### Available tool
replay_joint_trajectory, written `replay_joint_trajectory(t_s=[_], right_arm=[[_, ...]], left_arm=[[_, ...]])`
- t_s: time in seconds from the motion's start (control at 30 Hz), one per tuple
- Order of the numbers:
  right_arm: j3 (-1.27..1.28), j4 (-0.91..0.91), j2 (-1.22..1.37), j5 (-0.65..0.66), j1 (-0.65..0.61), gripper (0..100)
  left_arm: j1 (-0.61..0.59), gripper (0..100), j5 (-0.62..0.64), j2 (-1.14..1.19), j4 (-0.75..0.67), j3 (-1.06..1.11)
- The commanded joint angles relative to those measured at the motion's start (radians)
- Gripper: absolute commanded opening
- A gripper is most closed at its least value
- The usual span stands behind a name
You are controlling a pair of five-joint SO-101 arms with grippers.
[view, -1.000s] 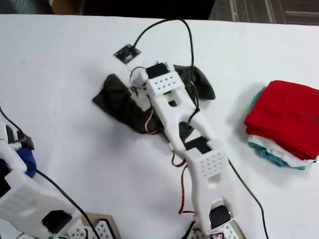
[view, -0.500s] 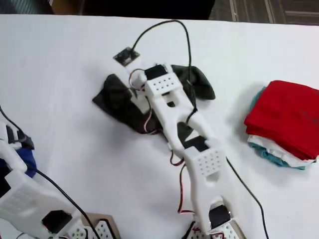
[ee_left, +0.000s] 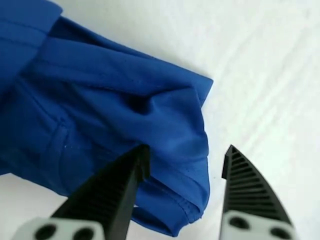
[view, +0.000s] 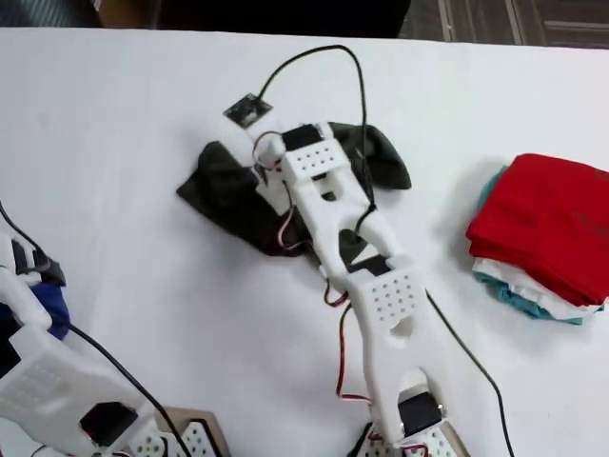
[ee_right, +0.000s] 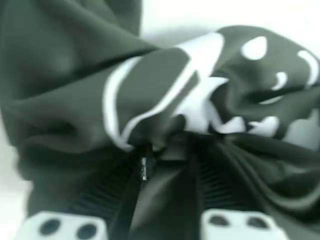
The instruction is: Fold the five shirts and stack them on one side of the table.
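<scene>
On the table (view: pixel 114 143), the left end effector (ee_left: pixel 186 152) hangs open over a crumpled blue shirt (ee_left: pixel 100 100) at the near left edge, the right end effector (ee_right: pixel 167 150) grips a bunched dark shirt (view: pixel 224 190) mid-table, and a red-topped folded stack (view: pixel 519 286) lies at the right.

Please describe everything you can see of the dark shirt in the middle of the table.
The dark shirt is soft, greenish-black cloth with a white print. It lies crumpled and unfolded on the white table, near its middle, apart from the folded stack. The right gripper pinches a bunched fold of it.
</scene>
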Motion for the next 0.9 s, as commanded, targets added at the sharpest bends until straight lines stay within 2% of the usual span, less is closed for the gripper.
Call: replay_joint_trajectory(t_s=[0.0, 0.17, 0.37, 0.7, 0.87], right_arm=[[-0.037, -0.005, -0.004, 0.035, 0.048, 2.2], [-0.038, 0.039, -0.105, 0.035, 0.064, 2.1], [-0.037, 0.09, -0.354, 0.034, 0.061, 2.1], [-0.037, 0.101, -0.654, 0.032, 0.058, 2.1], [-0.037, 0.114, -0.759, 0.035, -0.035, 2.1]], left_arm=[[0.005, 26, -0.003, -0.012, -0.002, -0.045], [0.005, 26, -0.003, -0.012, -0.002, -0.045], [0.012, 26, -0.002, -0.011, -0.002, -0.044], [0.064, 26, 0.003, -0.006, 0.014, -0.035], [0.091, 26, 0.003, -0.006, 0.037, -0.035]])
